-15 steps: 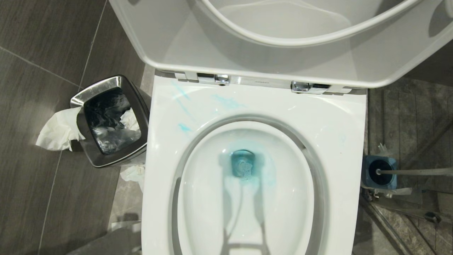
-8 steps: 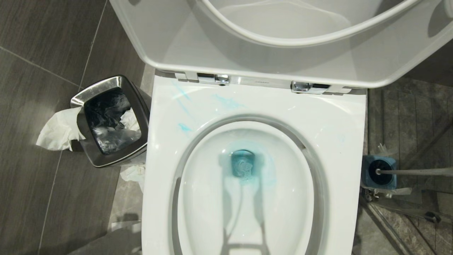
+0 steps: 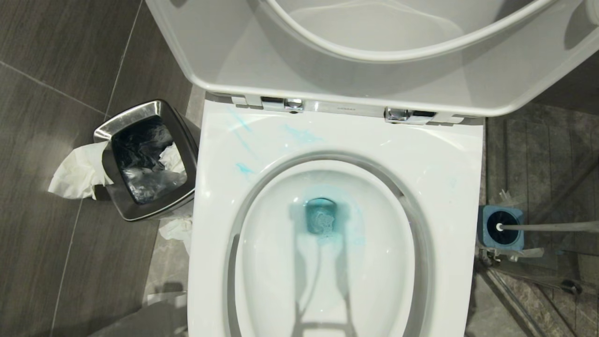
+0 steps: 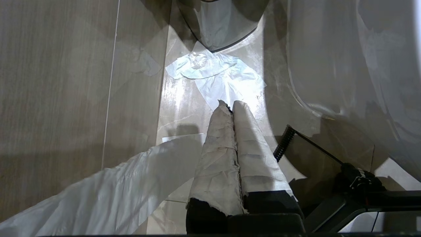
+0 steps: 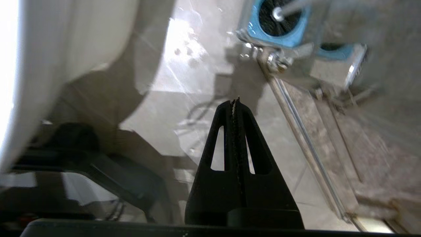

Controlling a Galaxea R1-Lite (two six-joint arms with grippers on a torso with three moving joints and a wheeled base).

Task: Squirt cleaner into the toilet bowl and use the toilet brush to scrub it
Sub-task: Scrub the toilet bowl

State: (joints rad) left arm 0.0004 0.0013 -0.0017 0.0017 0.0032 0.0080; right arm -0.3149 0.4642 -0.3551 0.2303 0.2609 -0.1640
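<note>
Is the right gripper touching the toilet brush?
Apart. The right wrist view shows the right gripper shut over bare floor, the toilet brush standing beyond in its holder.

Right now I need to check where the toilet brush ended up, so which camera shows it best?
The head view: the toilet brush stands in its blue holder beside the toilet bowl, its handle plain. The right wrist view catches only the bristles and the handle's base, blurred, beyond the shut right gripper. The left wrist view shows none.
</note>
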